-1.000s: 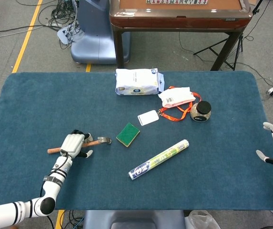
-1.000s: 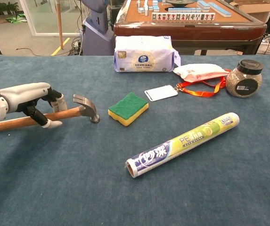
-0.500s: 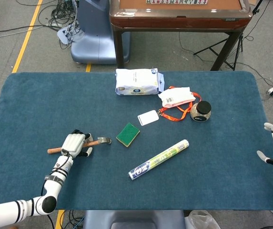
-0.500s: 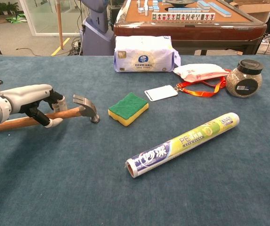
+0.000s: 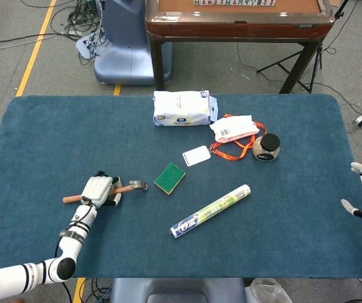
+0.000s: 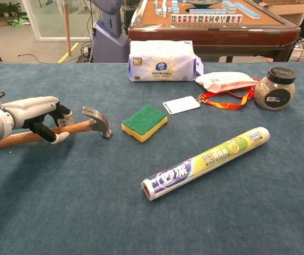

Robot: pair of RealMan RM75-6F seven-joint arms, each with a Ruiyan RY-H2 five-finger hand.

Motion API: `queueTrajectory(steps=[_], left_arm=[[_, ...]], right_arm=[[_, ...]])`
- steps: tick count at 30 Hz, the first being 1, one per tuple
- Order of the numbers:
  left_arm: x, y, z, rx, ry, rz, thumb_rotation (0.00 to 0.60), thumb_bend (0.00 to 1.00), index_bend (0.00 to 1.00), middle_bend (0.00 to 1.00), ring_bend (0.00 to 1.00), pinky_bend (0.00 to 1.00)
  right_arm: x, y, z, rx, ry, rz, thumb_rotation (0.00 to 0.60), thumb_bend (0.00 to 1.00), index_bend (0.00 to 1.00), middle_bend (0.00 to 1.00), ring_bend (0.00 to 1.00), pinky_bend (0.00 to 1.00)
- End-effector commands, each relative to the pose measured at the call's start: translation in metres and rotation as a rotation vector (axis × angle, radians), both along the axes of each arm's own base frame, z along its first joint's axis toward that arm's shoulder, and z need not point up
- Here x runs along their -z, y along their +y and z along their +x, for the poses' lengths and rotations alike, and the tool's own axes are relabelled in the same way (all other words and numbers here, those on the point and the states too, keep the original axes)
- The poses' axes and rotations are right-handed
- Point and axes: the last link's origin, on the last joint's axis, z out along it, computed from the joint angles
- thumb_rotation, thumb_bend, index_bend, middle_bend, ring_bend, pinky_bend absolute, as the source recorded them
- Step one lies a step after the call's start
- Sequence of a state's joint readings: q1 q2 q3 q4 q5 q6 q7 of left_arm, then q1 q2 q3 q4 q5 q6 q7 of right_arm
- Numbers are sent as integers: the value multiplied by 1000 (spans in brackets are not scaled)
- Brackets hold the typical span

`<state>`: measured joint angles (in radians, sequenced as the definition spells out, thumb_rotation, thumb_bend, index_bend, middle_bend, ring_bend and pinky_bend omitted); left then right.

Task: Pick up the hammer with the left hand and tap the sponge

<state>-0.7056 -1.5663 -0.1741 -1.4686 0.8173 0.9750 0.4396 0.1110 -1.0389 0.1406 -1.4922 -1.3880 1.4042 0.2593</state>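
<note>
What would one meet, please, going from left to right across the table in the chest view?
Left hand gripping the hammer → sponge → film roll → jar.

The head camera looks steeply down from high above the near edge, taking in the whole blue bench and the floor beyond. The chest camera sits low at the near edge, facing straight across, much closer. Both share the hammer, the sponge and the roll.
</note>
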Motion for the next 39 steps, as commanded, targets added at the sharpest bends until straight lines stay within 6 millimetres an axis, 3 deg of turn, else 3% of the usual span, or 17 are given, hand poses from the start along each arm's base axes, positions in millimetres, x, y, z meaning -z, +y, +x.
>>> queueTrajectory(steps=[1, 16, 22, 31, 36, 39], left_arm=[[0, 1, 0, 0, -2, 4, 600, 415, 463, 515, 309, 103], [-2, 7, -4, 11, -20, 29, 600, 459, 532, 581, 369, 103], [-4, 9, -6, 44, -71, 44, 600, 517, 612, 656, 428, 103], [-14, 16, -1, 132, -155, 65, 600, 521, 656, 699, 458, 104], [-22, 23, 9, 204, -268, 109, 600, 521, 687, 735, 505, 158], [-27, 28, 16, 255, -352, 127, 600, 524, 705, 757, 547, 298]], right_arm=[[0, 0, 0, 1, 1, 1, 600, 164, 205, 264, 163, 213], [1, 0, 2, 4, 3, -1, 600, 164, 205, 264, 163, 213], [1, 0, 3, 4, 4, -3, 600, 164, 205, 264, 163, 213], [0, 0, 4, 3, 5, -7, 600, 164, 205, 264, 163, 213], [0, 1, 5, 1, 8, -8, 600, 164, 205, 264, 163, 213], [0, 1, 5, 2, 7, -9, 600, 164, 205, 264, 163, 213]])
